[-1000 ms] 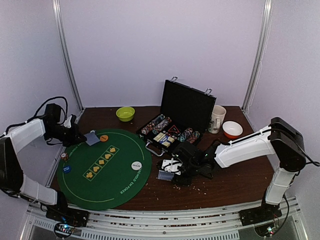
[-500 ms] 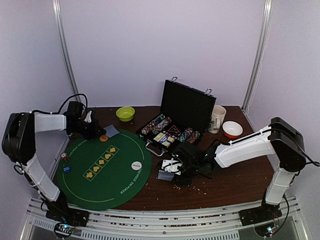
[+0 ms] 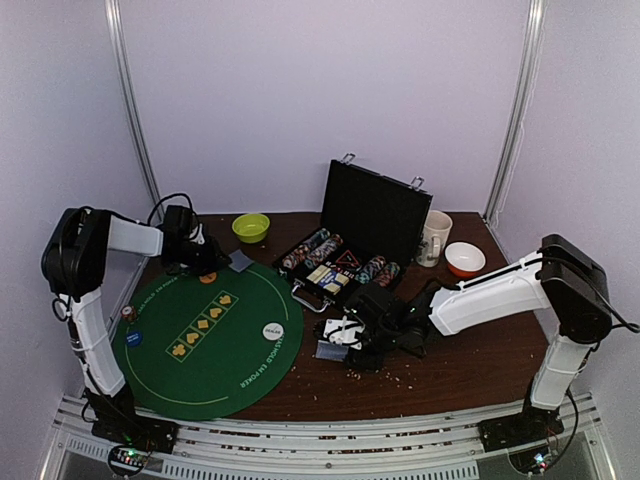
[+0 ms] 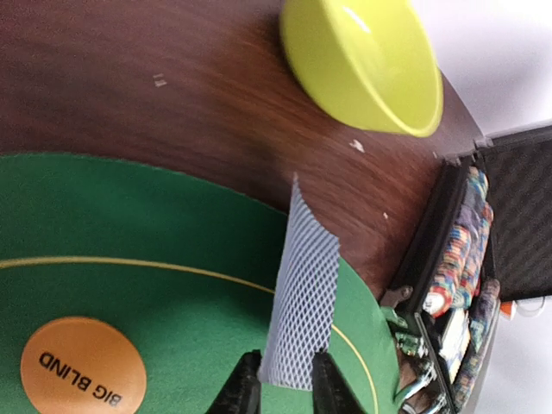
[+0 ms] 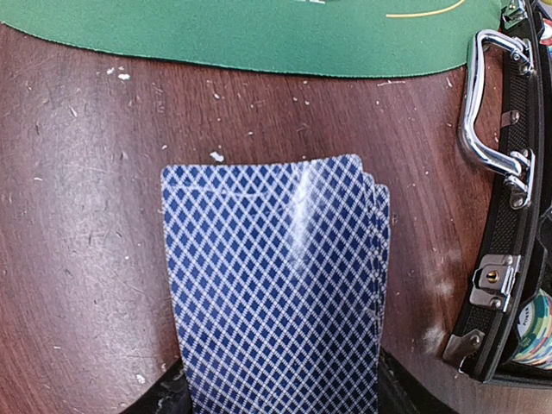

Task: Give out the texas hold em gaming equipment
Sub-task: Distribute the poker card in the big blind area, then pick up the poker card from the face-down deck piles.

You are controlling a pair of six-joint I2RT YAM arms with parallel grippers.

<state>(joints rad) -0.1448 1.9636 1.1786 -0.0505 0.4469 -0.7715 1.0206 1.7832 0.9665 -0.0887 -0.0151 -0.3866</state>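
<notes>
I judge this card (image 4: 302,285) wants laying flat on the far edge of the green mat (image 4: 129,241), near the BIG BLIND chip (image 4: 82,371) and short of the lime bowl (image 4: 362,60), so the left arm (image 3: 135,238) should lower before letting go. Its jaws stand narrowly apart around the card's near edge; whether they pinch it I cannot tell. The jaws of the right arm (image 3: 490,295) are clenched on the deck (image 5: 276,293) over the counter (image 5: 78,172), beside the case (image 5: 517,129)

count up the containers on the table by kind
bowls: 2, a lime-green bowl and an orange-rimmed bowl
mugs: 1, a white mug
cases: 1, an open black chip case
total: 4
</notes>
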